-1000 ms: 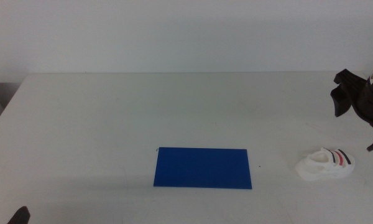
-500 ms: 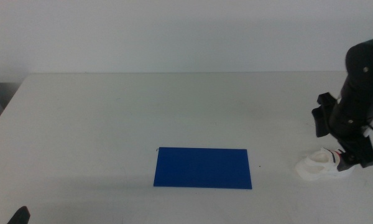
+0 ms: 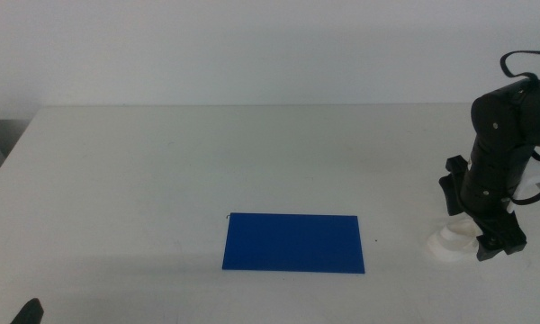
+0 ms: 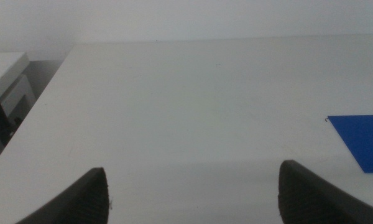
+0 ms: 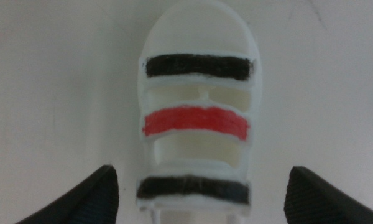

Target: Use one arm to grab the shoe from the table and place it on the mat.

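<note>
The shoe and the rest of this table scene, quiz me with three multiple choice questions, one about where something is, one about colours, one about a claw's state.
1. Where is the shoe relative to the mat?
A. Lying on the mat
B. On the table to the mat's right in the middle view
C. Behind the mat by the wall

2. What colours are the shoe's three straps?
A. Black, red, black
B. Red, red, black
C. All blue

3. How is the right claw?
A. Shut on the shoe
B. Shut above the mat
C. Open, one jaw on each side of the shoe

Answers:
1 B: the shoe rests on the bare table, apart from the mat.
2 A: the right wrist view shows a red strap between two black ones.
3 C: both jaws stand wide of the shoe, with table showing between.

The left claw waits, open, at the near left table edge.
</note>
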### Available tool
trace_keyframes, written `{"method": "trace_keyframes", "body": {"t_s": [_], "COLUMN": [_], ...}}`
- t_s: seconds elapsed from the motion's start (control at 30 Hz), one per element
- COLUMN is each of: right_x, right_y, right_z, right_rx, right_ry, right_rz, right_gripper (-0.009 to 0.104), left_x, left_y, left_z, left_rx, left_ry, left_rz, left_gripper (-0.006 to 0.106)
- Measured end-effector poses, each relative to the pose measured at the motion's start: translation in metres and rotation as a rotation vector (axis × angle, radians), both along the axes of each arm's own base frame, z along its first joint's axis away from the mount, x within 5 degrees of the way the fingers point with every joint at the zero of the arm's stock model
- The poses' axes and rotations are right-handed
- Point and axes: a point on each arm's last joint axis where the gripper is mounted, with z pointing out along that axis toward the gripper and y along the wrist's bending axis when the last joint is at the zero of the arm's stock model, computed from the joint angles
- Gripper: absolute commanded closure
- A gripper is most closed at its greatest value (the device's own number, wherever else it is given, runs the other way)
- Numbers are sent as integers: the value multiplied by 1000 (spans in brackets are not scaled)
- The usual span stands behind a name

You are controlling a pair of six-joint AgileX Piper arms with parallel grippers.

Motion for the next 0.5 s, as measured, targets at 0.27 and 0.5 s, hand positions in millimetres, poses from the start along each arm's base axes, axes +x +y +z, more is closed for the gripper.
{"method": "trace_keyframes", "body": {"t_s": [0.27, 0.5], "right_x": [3, 2], "right_y": [1, 2], "right_z": [-11, -13], "right_rx": [3, 11], "right_ry": [25, 44], "right_rz": [-6, -21], "right_gripper": [37, 77], "left_x": [0, 0], "left_y": [0, 0], "left_z": [0, 0], "left_rx": [0, 0], "left_ry": [0, 0], "left_rz": [0, 0], "left_gripper": [7, 7]}}
